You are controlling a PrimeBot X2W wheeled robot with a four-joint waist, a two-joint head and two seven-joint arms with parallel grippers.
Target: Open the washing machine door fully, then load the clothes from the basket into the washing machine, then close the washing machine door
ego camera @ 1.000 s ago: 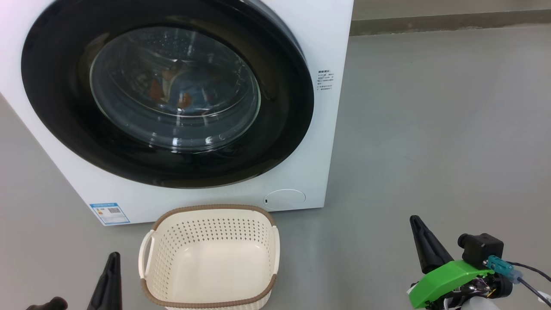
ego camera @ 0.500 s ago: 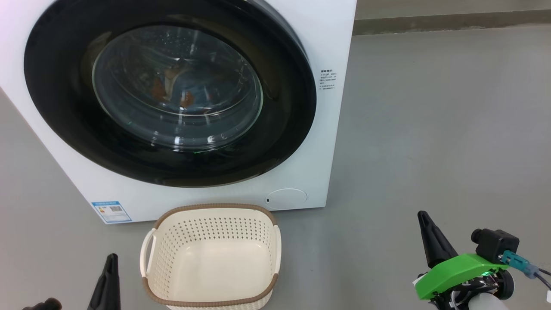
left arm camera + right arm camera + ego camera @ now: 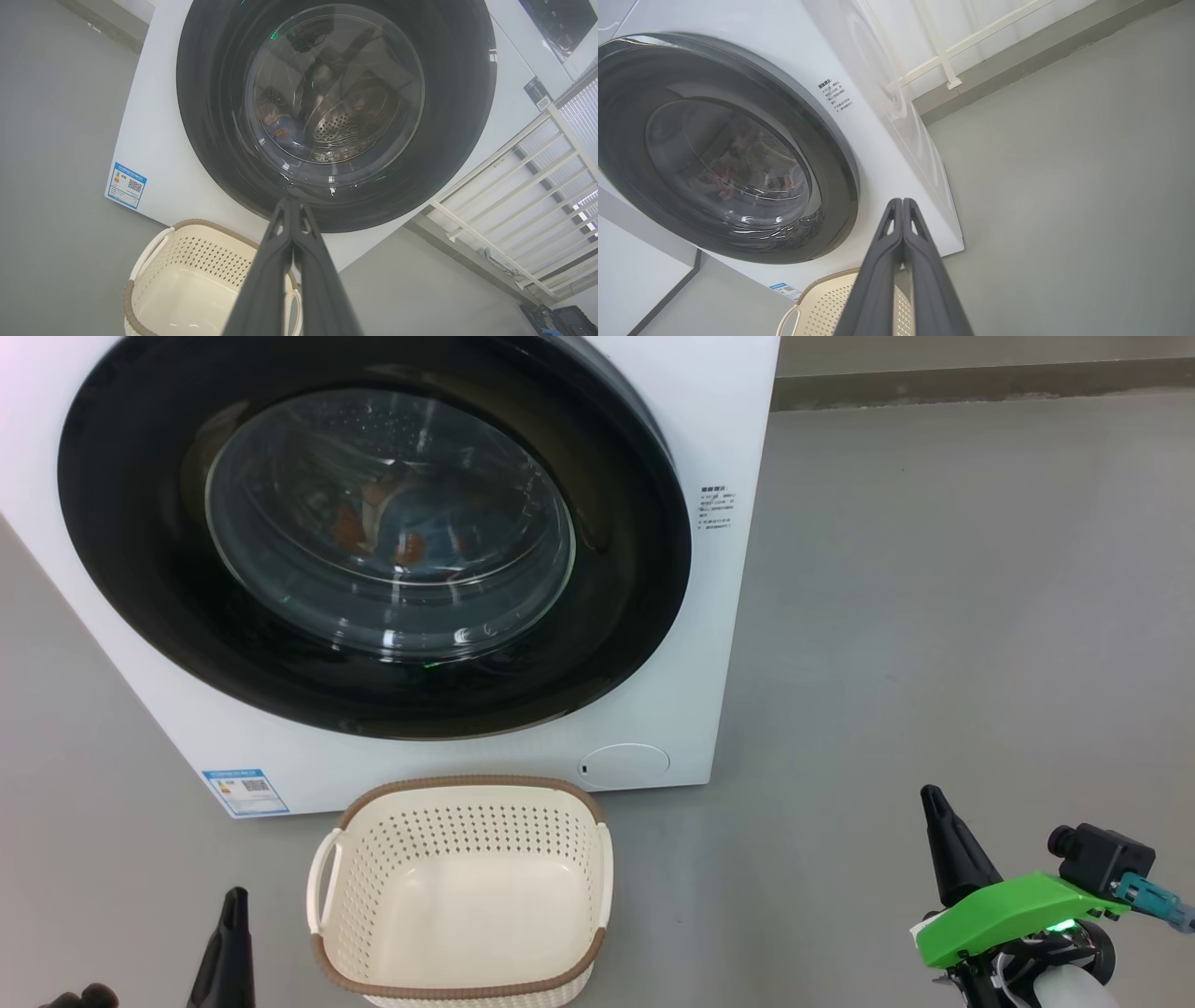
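Where the head camera looks down, the big white boxy washing machine (image 3: 420,770) stands on the grey floor (image 3: 934,616). Its large round door (image 3: 644,569), a glossy black rim around bulging clear glass, is shut against the front. Behind the glass the clothes (image 3: 411,537), blue fabric with orange patches, lie inside the drum. Just before the machine sits the small cream-white perforated plastic basket (image 3: 467,831) with a brown rim band, its bare bottom showing. The left tool (image 3: 233,901) rises at the lower left, beside the basket's left handle and not touching it, with its fingers pressed together. The right tool (image 3: 932,798) stands at the lower right over the floor, well apart from basket and door, and its fingers are together too.

From the left wrist, the left tool (image 3: 290,201) points its closed tips toward the lower rim of the door (image 3: 210,116). The clothes (image 3: 280,128) show low in the drum, and the basket (image 3: 196,252) lies beneath the fingers.

From the right wrist, the right tool (image 3: 902,201), jaws closed, points past the machine's right front corner. The door (image 3: 831,154) lies to its left and the basket (image 3: 822,303) below it.
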